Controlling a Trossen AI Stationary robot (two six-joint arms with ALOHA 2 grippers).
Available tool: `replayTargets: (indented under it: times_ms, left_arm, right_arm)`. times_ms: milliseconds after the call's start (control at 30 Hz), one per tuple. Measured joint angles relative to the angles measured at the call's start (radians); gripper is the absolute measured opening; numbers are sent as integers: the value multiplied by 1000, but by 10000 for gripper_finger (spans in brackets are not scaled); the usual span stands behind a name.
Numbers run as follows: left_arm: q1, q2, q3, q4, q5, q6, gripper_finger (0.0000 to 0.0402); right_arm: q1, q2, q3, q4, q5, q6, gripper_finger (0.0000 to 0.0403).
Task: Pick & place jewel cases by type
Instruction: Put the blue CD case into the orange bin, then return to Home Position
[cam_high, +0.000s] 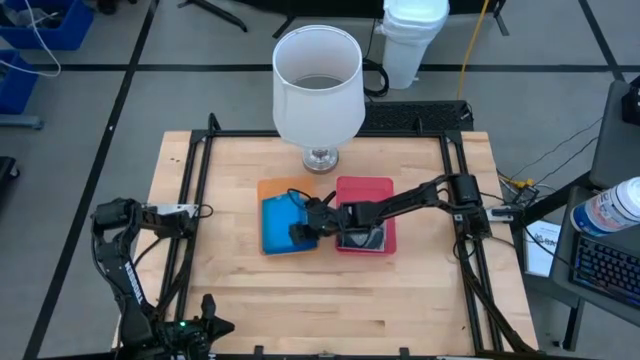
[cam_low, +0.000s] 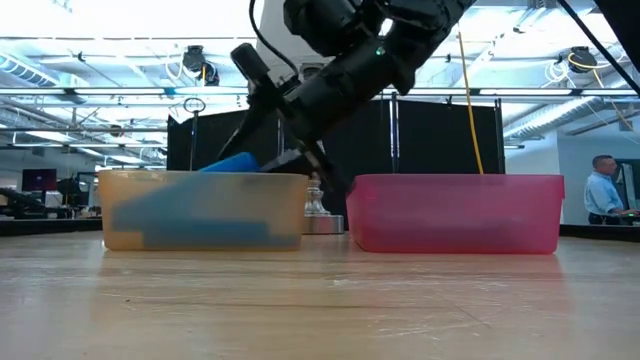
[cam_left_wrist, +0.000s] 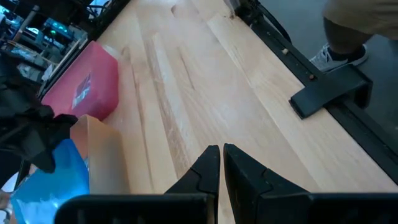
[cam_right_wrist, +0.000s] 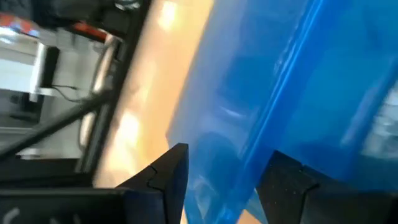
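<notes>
Right gripper (cam_high: 300, 226) reaches over the orange rectangular plastic tray (cam_high: 283, 187), its 2 fingers spread around the edge of a bright blue flat plastic jewel case (cam_right_wrist: 298, 93); the right wrist and overhead views show this. From table height that case (cam_low: 232, 163) pokes tilted above the tray's rim. Overhead, a dark grey case (cam_high: 362, 238) lies in the red rectangular plastic tray (cam_high: 365, 185). Left gripper (cam_left_wrist: 220, 163), fingers together, waits at the table's left edge.

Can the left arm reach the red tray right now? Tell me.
Probably yes: the left end effector is parked at the table's left edge, with bare wood between it and the red tray, though the stretch looks long.
</notes>
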Motion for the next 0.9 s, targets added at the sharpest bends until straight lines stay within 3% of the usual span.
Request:
replayTargets:
  times_ms: [400, 533, 733, 900]
  left_arm:
    - [23, 2, -1, 26, -4, 28, 30]
    - [33, 2, -1, 37, -12, 61, 30]
    - [75, 2, -1, 159, -49, 190, 30]
    - [185, -15, -1, 256, 94, 492, 30]
  right_arm:
    - [30, -107, 0, -223, 50, -84, 159]
    - [44, -157, 0, -226, 85, -160, 159]
    - [80, -270, 0, -289, 129, -527, 154]
    - [175, -351, 0, -341, 294, -899, 126]
